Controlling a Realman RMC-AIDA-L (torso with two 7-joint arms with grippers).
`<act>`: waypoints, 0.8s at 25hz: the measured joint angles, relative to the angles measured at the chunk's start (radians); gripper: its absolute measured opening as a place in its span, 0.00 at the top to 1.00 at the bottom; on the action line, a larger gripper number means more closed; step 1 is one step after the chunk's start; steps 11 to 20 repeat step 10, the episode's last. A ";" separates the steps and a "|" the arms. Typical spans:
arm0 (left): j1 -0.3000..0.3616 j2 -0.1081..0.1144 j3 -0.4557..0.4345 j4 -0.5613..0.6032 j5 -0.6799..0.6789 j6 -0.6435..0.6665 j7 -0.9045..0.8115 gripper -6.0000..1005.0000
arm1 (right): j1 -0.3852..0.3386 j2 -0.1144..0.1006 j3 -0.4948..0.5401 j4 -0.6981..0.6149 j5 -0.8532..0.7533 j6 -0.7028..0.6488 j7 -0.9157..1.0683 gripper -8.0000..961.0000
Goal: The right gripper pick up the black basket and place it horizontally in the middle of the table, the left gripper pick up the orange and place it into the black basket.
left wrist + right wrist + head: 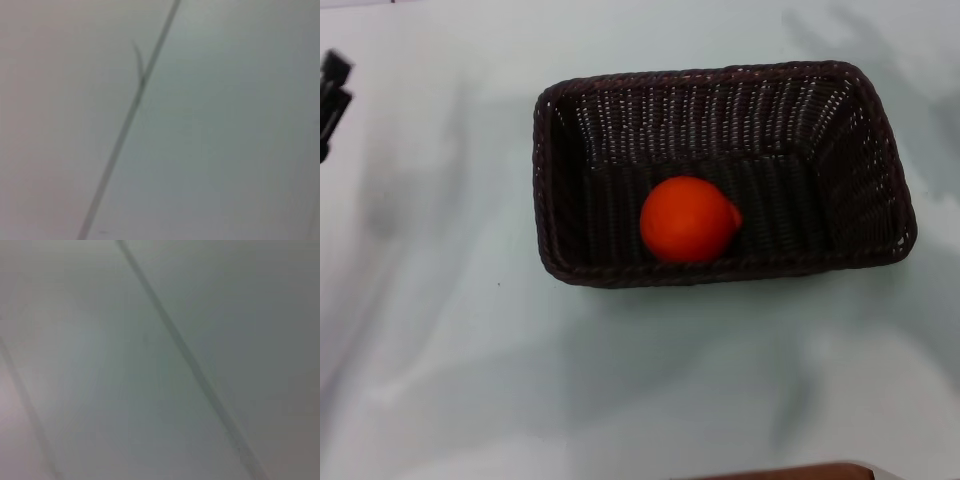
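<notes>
The black basket [865, 170] lies horizontally near the middle of the white table [440, 350] in the head view. The orange [688, 220] rests inside it, against the near wall, left of centre. The left gripper [332, 95] shows only as black finger tips at the far left edge, well away from the basket. The right gripper is out of view. Both wrist views show only the bare table surface with a thin dark line across it.
A brown edge [790, 472] shows at the bottom of the head view. Soft shadows lie on the table around the basket.
</notes>
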 joint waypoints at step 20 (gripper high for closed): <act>0.024 -0.003 -0.107 0.109 -0.016 -0.028 0.158 0.12 | -0.043 0.001 0.209 0.190 0.014 -0.050 -0.313 0.03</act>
